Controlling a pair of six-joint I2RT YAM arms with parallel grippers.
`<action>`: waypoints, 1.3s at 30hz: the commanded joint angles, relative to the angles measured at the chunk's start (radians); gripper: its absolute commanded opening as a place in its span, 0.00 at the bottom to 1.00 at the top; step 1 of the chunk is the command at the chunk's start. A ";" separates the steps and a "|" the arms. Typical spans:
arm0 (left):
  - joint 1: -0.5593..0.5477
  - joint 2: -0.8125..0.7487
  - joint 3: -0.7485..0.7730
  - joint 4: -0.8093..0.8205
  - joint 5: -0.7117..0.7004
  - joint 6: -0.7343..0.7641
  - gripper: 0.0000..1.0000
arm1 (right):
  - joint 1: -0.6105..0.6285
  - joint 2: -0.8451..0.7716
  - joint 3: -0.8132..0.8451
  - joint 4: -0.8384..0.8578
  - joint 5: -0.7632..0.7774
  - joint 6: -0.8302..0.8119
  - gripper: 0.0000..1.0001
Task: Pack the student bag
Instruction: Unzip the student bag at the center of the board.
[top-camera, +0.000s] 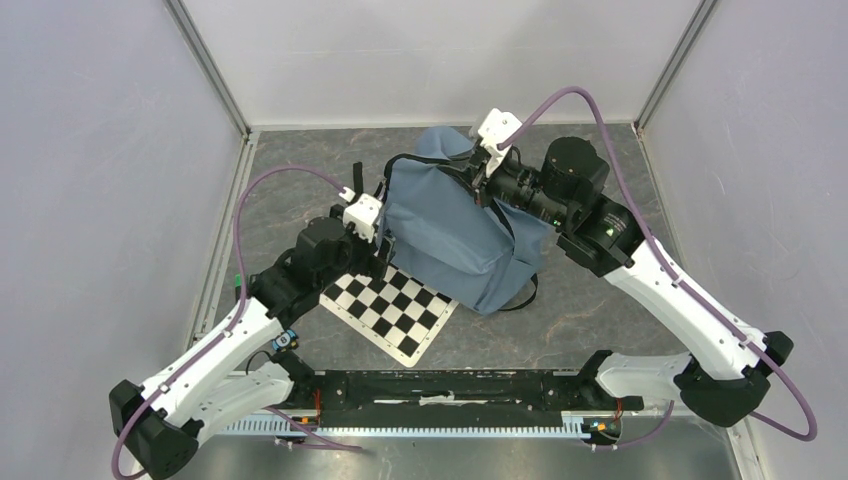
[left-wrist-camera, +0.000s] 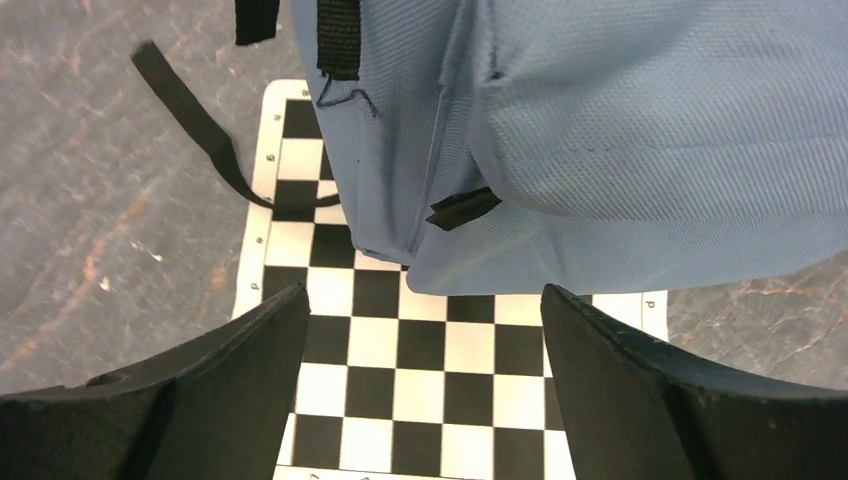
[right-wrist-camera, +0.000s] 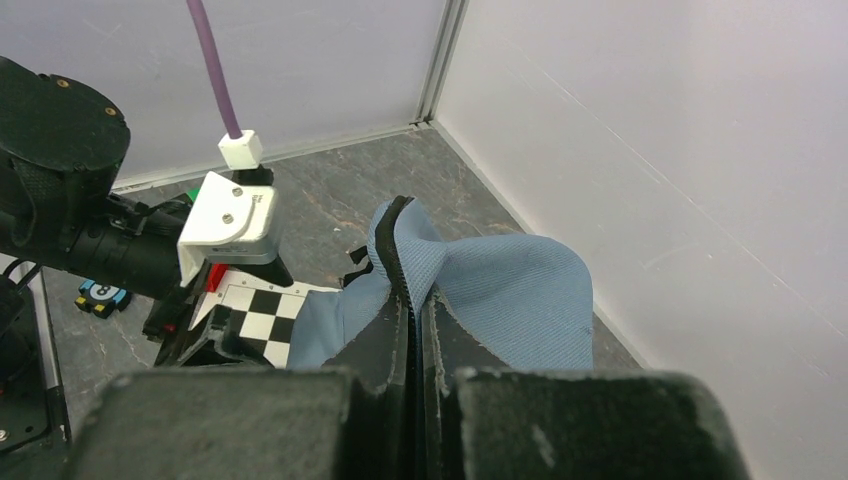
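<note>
The left gripper (top-camera: 383, 256) hangs over the near-left part of the table (top-camera: 600, 310), its jaws spread wide and holding nothing. In its wrist view the two black fingers (left-wrist-camera: 200, 390) frame bare squares of a black-and-white chessboard mat (left-wrist-camera: 420, 400), and the gripper (left-wrist-camera: 425, 385) is just short of the student bag (left-wrist-camera: 600, 130), not touching it. A loose black strap (left-wrist-camera: 195, 120) curls from the bag onto the grey marbled surface and the mat's left edge.

The chessboard mat (top-camera: 390, 305) lies flat and turned at an angle, with its far corner tucked under the bag. The student bag (top-camera: 460, 235) stands in the middle of the table as a slumped grey-blue heap, its lower end resting on the mat. It sits to the right of the left gripper and beyond it.

At the bag's top right, the right gripper (top-camera: 484, 186) is clamped on the bag. In its wrist view the fingers meet (right-wrist-camera: 412, 300) around a raised fold of blue fabric with a black zip edge, and the student bag (right-wrist-camera: 500, 290) falls away below and to the right of the pinch. The same view shows the mat (right-wrist-camera: 255, 315) beyond the bag and, at far left, a small colourful piece marked 8 (right-wrist-camera: 100, 297) on the table.
</note>
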 joint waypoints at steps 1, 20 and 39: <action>0.007 -0.035 0.033 0.030 0.046 0.233 0.92 | 0.005 -0.074 0.037 0.224 -0.027 -0.014 0.00; 0.048 0.034 -0.020 0.286 0.263 0.330 0.66 | 0.005 -0.116 0.005 0.224 -0.026 -0.018 0.00; 0.051 -0.023 -0.046 0.273 0.302 0.297 0.20 | 0.005 -0.085 0.022 0.187 -0.038 -0.014 0.00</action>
